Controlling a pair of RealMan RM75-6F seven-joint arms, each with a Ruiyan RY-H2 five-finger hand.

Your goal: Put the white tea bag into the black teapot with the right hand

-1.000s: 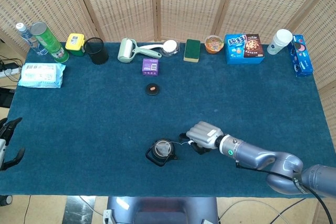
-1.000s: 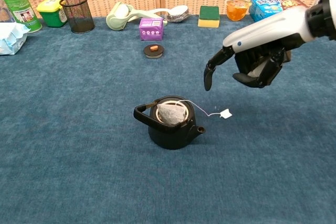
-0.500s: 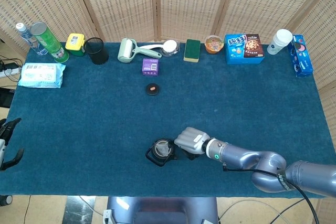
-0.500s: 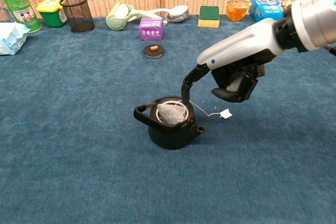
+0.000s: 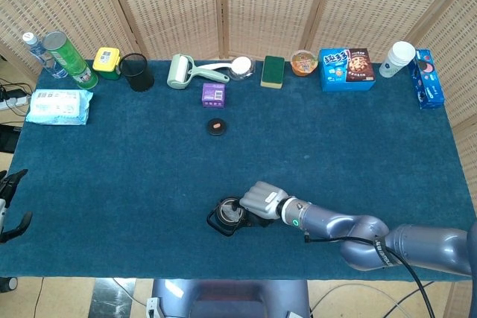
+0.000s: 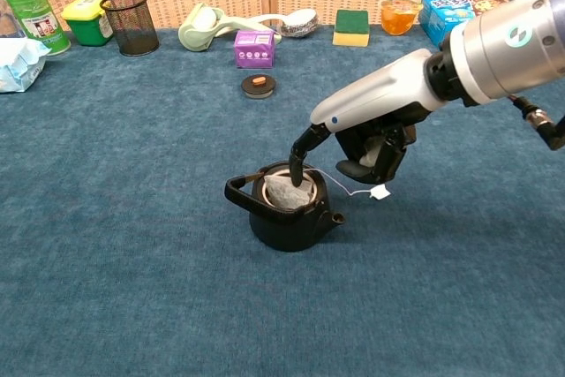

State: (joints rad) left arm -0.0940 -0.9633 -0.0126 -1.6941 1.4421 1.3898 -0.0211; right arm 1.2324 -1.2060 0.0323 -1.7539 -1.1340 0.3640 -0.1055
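white tea bag (image 6: 284, 192) sits in the open mouth of the black teapot (image 6: 287, 214), near the front middle of the blue counter (image 6: 132, 218). its string runs over the rim to a small paper tag (image 6: 380, 191) lying on the cloth just right of the pot. right hand (image 6: 366, 134) reaches over the pot, one finger (image 6: 297, 161) pressing down on the bag, the others curled under, grasping nothing. left hand (image 5: 9, 206) hangs loose and apart at the counter's left edge.

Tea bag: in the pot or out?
In: the tea bag sits in the teapot mouth; its tag hangs outside.
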